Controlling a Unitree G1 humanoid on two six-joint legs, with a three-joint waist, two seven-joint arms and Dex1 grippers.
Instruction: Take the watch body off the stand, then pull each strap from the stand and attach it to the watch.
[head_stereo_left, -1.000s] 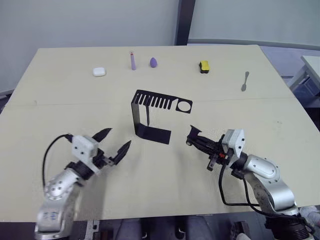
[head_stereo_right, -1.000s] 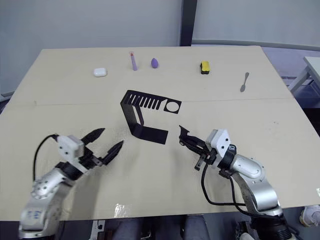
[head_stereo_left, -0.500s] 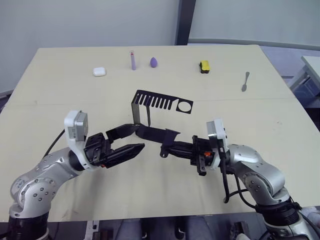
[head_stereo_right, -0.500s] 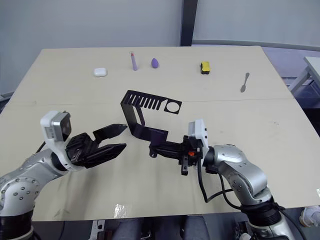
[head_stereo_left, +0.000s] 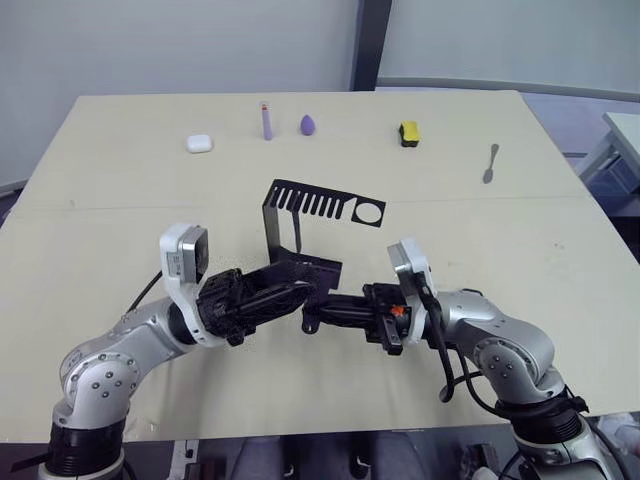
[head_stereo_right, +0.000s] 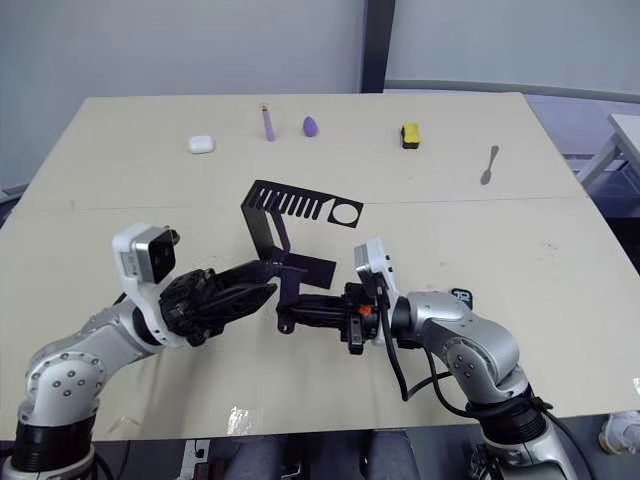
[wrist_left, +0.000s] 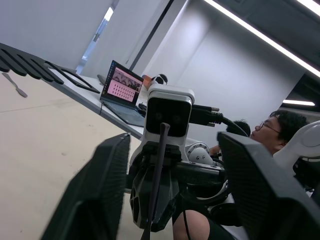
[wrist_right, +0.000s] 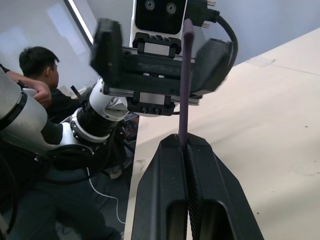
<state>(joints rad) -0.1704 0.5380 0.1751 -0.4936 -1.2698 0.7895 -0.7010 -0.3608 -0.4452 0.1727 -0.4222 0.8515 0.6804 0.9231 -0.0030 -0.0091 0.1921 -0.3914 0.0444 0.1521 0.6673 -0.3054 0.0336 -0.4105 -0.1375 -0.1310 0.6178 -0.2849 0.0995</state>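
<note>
The black stand (head_stereo_left: 312, 203) sits mid-table, its slotted top plate pointing right. In front of it my two grippers meet nose to nose. My right gripper (wrist_right: 184, 142) is shut on a thin dark purple strap (wrist_right: 184, 75), which sticks up edge-on from between its fingers. My left gripper (wrist_left: 172, 137) is open, and the same strap (wrist_left: 160, 165) stands in the gap between its two fingers (wrist_left: 95, 200) without touching them. In the left eye view the left gripper (head_stereo_left: 300, 291) and right gripper (head_stereo_left: 312, 318) overlap just before the stand's base. The watch body is hidden.
Along the far edge lie a white case (head_stereo_left: 198, 143), a purple pen (head_stereo_left: 265, 122), a purple egg shape (head_stereo_left: 306, 124), a yellow-and-black block (head_stereo_left: 408, 133) and a spoon (head_stereo_left: 489, 162). A seated person (wrist_left: 272, 132) and a laptop (wrist_left: 122, 92) are off to the side.
Both arms have swung inward from the table's sides to meet in front of the stand. The left gripper's fingers now flank the strap held by the right gripper.
</note>
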